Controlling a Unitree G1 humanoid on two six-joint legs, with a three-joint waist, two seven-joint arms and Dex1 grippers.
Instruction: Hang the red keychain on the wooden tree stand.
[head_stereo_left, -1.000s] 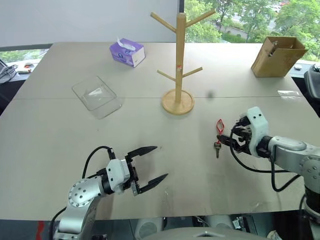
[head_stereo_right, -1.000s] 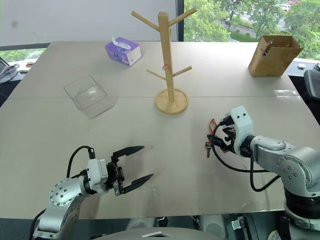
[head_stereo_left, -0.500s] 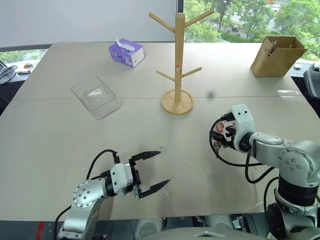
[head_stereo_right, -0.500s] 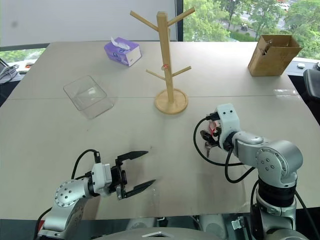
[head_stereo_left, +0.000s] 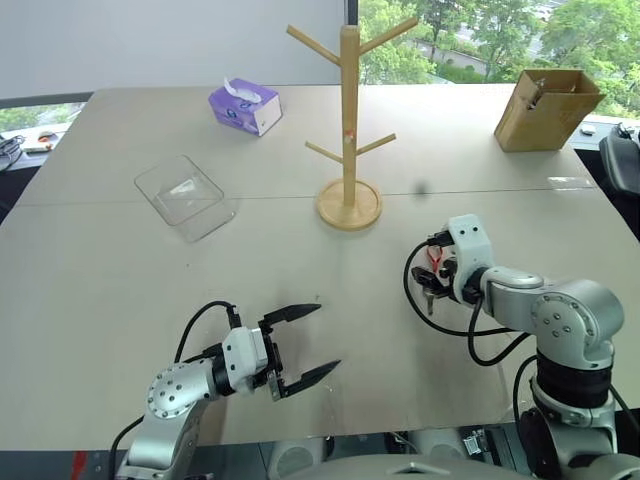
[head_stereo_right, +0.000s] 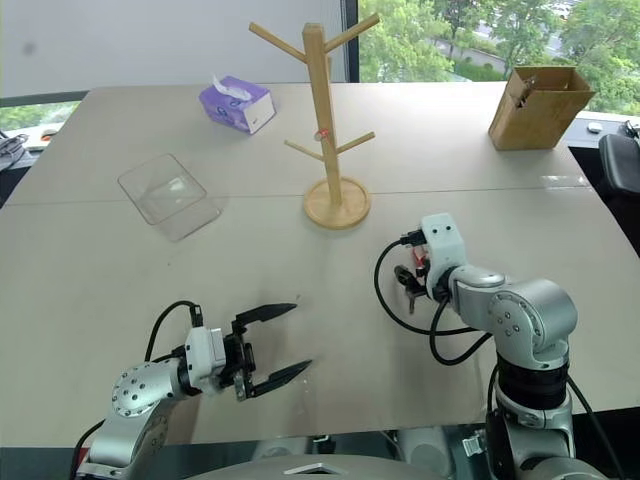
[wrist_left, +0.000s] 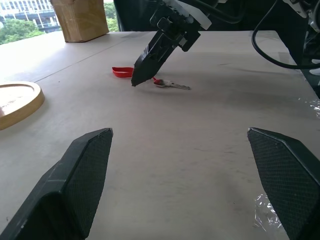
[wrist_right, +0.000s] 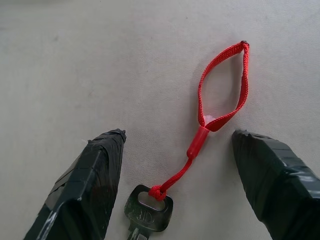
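Right, my right gripper (wrist_right: 180, 185) hangs spread over the red keychain (wrist_right: 220, 95), which lies flat on the table (head_stereo_left: 300, 270) at about four o'clock from the wooden tree stand (head_stereo_left: 348, 120). I judge it light and limp, the strap floppy; I'd pinch the stiffer red collar (wrist_right: 196, 142). My left gripper (head_stereo_left: 305, 345) idles, spread.
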